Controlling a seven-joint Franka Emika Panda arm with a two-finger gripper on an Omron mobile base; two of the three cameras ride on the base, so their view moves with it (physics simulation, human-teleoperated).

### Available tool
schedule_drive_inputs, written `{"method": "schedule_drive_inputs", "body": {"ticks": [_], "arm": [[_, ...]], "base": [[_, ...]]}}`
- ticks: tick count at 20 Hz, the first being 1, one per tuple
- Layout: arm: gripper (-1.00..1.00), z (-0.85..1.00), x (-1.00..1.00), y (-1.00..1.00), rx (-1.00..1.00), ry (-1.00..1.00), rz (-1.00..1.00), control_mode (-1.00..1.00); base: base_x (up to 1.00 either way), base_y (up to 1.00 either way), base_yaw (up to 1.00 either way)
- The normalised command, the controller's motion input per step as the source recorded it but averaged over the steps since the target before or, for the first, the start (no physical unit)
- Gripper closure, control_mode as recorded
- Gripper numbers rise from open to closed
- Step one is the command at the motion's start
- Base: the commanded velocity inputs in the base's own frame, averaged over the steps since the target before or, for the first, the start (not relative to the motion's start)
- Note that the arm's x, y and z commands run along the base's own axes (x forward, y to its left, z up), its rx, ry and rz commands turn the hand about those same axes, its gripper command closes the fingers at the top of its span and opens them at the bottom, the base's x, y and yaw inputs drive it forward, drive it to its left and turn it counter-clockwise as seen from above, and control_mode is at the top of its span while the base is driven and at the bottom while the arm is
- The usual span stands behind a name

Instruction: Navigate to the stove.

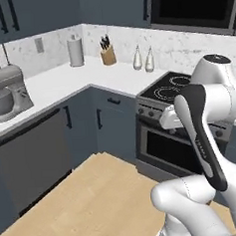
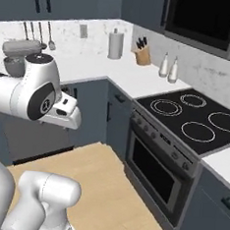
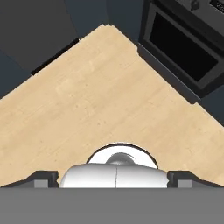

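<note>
Scanning left to right in the right base view: stand mixer (image 2: pixel 16 58) on the white tabletop (image 2: pixel 99 68) at far left, hanging utensils (image 2: pixel 51 36) on the wall behind it, wall outlet (image 2: pixel 83 31), then paper towel roll (image 2: pixel 115 44) in the corner. Knife block (image 2: pixel 142 54) just right of the roll, two pale bottles (image 2: pixel 169 67) side by side further along the backsplash. Dark dishwasher panel (image 2: pixel 41 135) sits under the left run, mostly behind the arm.

Stove (image 2: pixel 184 138) is at right, close to the base: black glass cooktop with four white rings, knob row along the front edge, dark oven window below. Black microwave (image 2: pixel 206 21) mounted above it.

Left base view has the same layout: mixer (image 1: pixel 6 93) far left, dishwasher panel (image 1: pixel 33 156) below it, towel roll (image 1: pixel 75 50), knife block (image 1: pixel 107 53), bottles (image 1: pixel 143 59), stove (image 1: pixel 162 122) at right, partly hidden by the arm.

Hand view looks down at the light wood floor (image 3: pixel 87 100); oven door of the stove (image 3: pixel 186 52) at upper right, dishwasher panel (image 3: pixel 37 30) at upper left. Gripper (image 3: pixel 113 178) is over the floor, touching nothing. Fingers (image 3: pixel 41 178) sit at opposite sides of the bottom edge, well apart, nothing between them.
</note>
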Motion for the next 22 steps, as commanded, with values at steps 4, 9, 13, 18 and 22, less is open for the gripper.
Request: {"method": "schedule_drive_inputs", "body": {"ticks": [4,9,13,18,22], "arm": [[-1.00,0.00,0.00,0.00,0.00,0.00,0.00,1.00],[-1.00,0.00,0.00,0.00,0.00,0.00,0.00,1.00],[-1.00,0.00,0.00,0.00,0.00,0.00,0.00,1.00],[-1.00,0.00,0.00,0.00,0.00,0.00,0.00,1.00],[-1.00,0.00,0.00,0.00,0.00,0.00,0.00,1.00]], "base": [[0.79,0.82,-0.67],[0.72,0.77,-0.70],[0.58,0.66,-0.74],[0.55,0.24,-0.68],[0.55,-0.05,-0.37]]}}
